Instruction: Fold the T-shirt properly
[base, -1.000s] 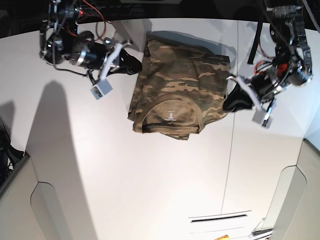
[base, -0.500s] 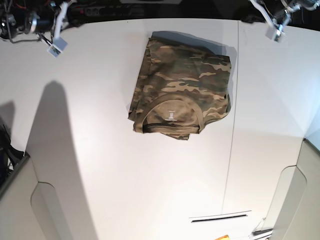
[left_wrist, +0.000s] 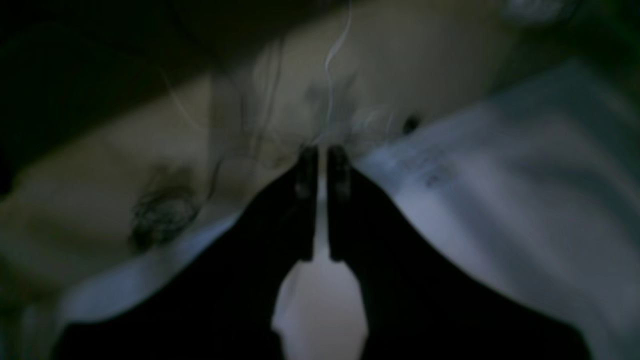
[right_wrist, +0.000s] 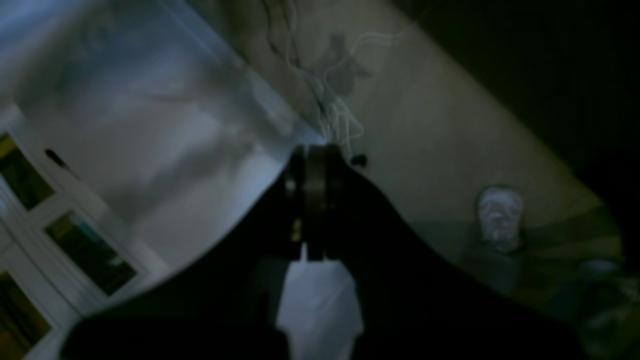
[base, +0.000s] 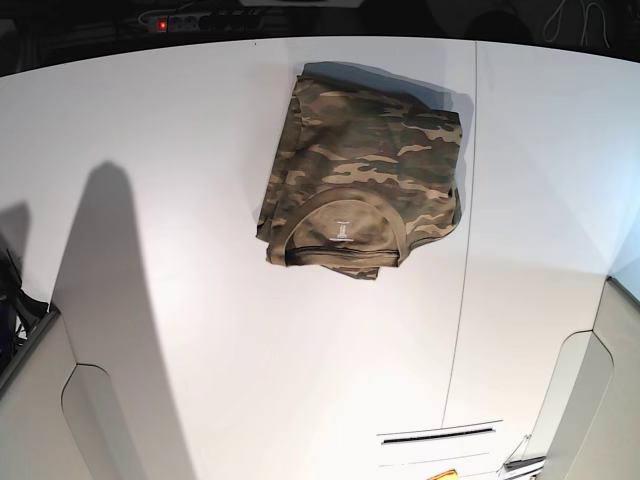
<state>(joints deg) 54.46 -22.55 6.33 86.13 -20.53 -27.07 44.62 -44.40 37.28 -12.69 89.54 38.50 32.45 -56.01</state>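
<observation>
The camouflage T-shirt (base: 365, 170) lies folded into a compact rectangle on the white table (base: 200, 300), at the back centre in the base view. Its ribbed collar (base: 345, 240) with the small label print faces the front edge. Neither arm shows in the base view. In the blurred left wrist view, my left gripper (left_wrist: 322, 160) has its jaws almost together with nothing between them, and it is away from the shirt. In the right wrist view, my right gripper (right_wrist: 315, 155) is shut and empty, over dim surroundings. The T-shirt is in neither wrist view.
A seam (base: 462, 300) runs front to back across the table, right of the shirt. A power strip with a red light (base: 175, 22) sits beyond the back edge. Grey panels stand at the front left (base: 40, 400) and front right (base: 600, 400) corners.
Both arms have pulled back from the shirt's sides, up past the table's back edge and out of the base view. The T-shirt has not moved.
</observation>
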